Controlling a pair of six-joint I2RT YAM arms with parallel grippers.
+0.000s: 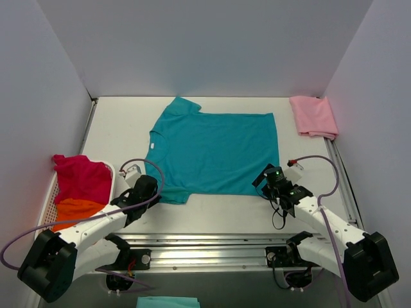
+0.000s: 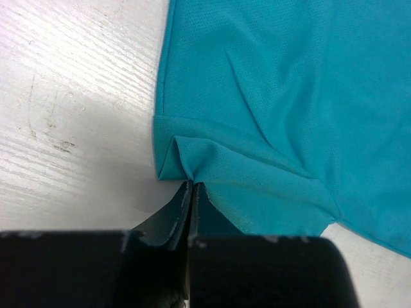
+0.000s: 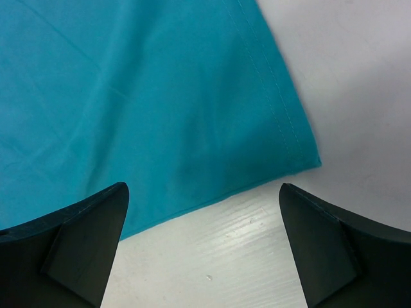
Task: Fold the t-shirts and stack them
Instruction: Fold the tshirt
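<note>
A teal t-shirt (image 1: 215, 151) lies spread flat in the middle of the table. My left gripper (image 1: 149, 186) is shut on the hem of its near sleeve, and the left wrist view shows the fabric (image 2: 289, 96) puckering into the closed fingertips (image 2: 191, 185). My right gripper (image 1: 268, 176) stands open just short of the shirt's near right corner (image 3: 302, 154), with bare table and the shirt's edge between its fingers (image 3: 202, 186). A folded pale pink t-shirt (image 1: 313, 115) rests at the back right. A magenta-red t-shirt (image 1: 80, 176) and an orange one (image 1: 77, 210) sit crumpled in the basket.
The white plastic basket (image 1: 50, 199) stands at the table's left edge beside the left arm. Grey walls close in the table at the back and both sides. A metal rail (image 1: 212, 247) runs along the near edge between the arm bases.
</note>
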